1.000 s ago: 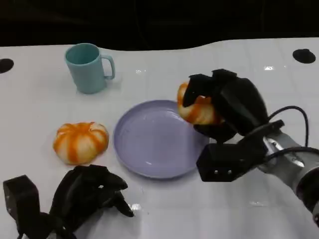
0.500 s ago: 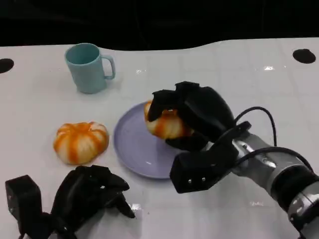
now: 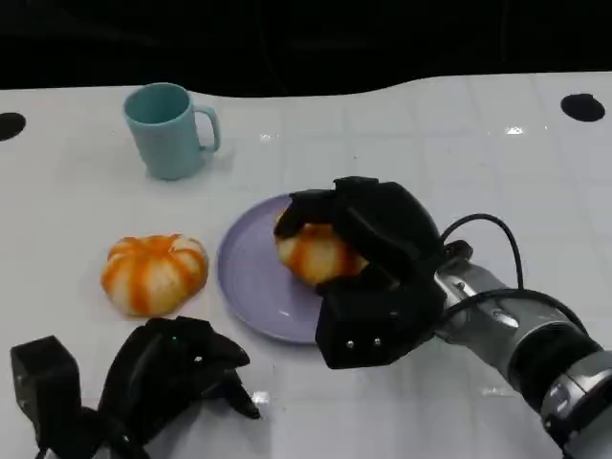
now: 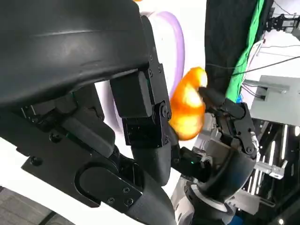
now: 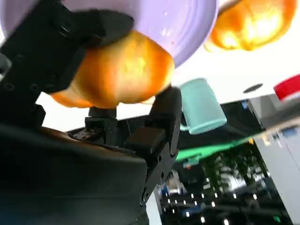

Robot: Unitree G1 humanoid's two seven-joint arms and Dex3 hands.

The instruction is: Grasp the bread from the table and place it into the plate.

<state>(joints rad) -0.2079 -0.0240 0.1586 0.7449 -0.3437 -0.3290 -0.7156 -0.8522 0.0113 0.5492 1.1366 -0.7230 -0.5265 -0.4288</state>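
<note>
In the head view we see our right hand (image 3: pixel 368 239) clamped around the bread (image 3: pixel 314 251) over the purple plate (image 3: pixel 251 277); whether the bread touches the plate we cannot tell. A second orange bun (image 3: pixel 154 271) lies on the white surface (image 3: pixel 430 143) at the plate's 9 o'clock, a teal mug (image 3: pixel 167 129) at its 11 o'clock. Our left hand (image 3: pixel 167 378) rests at 7 o'clock, fingers curled in, holding nothing. The left wrist view shows bread (image 4: pixel 187 110) beside plate (image 4: pixel 173 42). The right wrist view shows fingers (image 5: pixel 161 117) wrapping the bread (image 5: pixel 117 72) against the plate (image 5: pixel 178 23).
</note>
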